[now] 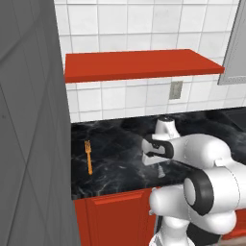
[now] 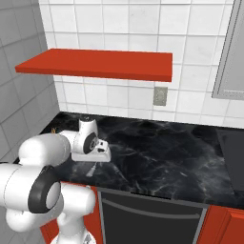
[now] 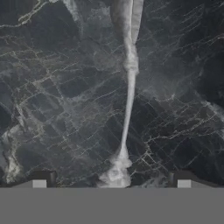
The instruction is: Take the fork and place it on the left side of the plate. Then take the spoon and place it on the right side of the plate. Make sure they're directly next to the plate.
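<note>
The orange fork (image 1: 88, 156) lies flat on the black marble counter (image 1: 120, 153) near its left end, tines toward the wall. My gripper (image 1: 161, 169) hangs over the counter well to the fork's right and points down at the stone. In the hand view its two fingertips (image 3: 41, 179) stand far apart at the bottom, so the gripper (image 3: 111, 181) is open, with the grey spoon between them. From the right base view the gripper (image 2: 93, 166) hovers just above the counter (image 2: 157, 152). The plate is out of view.
A red shelf (image 1: 139, 65) juts from the tiled wall above the counter, with a wall socket (image 1: 176, 90) under it. A tall grey tiled wall (image 1: 29, 144) closes off the left. Red cabinet fronts (image 1: 115, 216) run below the counter edge, and a dark appliance door (image 2: 147, 219) sits below it too.
</note>
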Robot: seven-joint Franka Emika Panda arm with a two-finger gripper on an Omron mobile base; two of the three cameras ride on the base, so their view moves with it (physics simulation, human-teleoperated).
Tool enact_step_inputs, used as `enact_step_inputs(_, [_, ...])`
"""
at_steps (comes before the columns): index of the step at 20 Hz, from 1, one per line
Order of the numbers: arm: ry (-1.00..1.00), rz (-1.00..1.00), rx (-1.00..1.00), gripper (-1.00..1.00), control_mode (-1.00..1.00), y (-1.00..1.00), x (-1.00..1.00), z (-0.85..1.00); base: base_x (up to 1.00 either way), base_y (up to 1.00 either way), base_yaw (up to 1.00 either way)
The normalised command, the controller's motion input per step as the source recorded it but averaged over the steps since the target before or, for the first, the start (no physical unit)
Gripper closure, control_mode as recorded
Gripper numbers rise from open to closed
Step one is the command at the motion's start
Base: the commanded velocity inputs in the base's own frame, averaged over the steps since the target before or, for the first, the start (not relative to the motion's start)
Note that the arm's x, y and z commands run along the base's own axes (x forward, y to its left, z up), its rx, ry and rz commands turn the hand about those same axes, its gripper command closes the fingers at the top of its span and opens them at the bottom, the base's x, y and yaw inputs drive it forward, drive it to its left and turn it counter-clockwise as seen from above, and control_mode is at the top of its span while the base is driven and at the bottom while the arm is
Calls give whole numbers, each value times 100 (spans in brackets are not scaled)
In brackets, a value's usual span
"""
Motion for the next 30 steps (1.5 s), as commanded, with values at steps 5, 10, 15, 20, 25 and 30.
enact_step_inputs(5, [-10,7,0,-100,-100,-2,3,-29,0,0,0])
enact_step_inputs(10, [-4,9,0,100,-100,0,0,-52,0,0,0])
enact_step_inputs(15, [2,10,0,100,-100,1,0,-55,0,0,0])
enact_step_inputs(20, [2,2,0,100,-100,0,-1,-24,0,0,0])
enact_step_inputs(25, [-4,0,0,100,-100,0,-35,9,0,0,0])
enact_step_inputs(30, [-12,0,0,100,-100,-8,-79,44,0,0,0])
